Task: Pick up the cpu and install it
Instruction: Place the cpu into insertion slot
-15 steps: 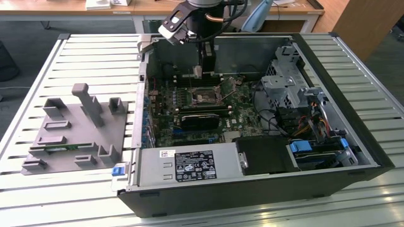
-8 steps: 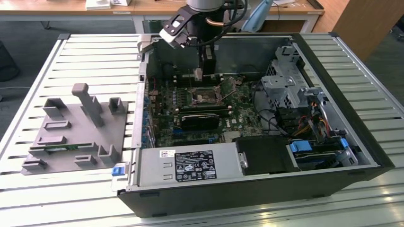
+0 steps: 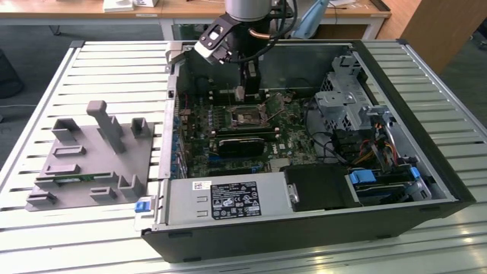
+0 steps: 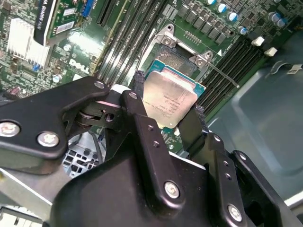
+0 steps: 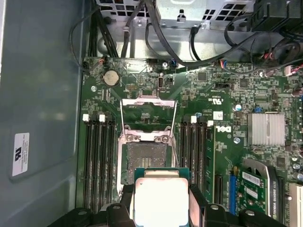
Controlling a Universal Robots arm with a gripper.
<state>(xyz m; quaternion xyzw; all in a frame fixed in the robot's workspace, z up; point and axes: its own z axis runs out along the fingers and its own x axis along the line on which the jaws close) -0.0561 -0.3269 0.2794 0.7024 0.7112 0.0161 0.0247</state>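
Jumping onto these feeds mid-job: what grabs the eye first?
The silvery cpu is clamped by its edges in the black hand, above the motherboard in both wrist views. Just beyond it, the open socket sits bare, its metal frame flipped up. In the exterior view, the hand reaches into the open computer case; a grey fixture lies on the exterior view's left.

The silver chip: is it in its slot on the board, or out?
Out. The pincer grips the cpu above the board; the socket lies bare, its metal frame flipped up.

Black claw [image 4: 168, 101], silver screws [image 4: 171, 189]; grey arm [image 3: 247, 8], black cables [image 3: 285, 20].
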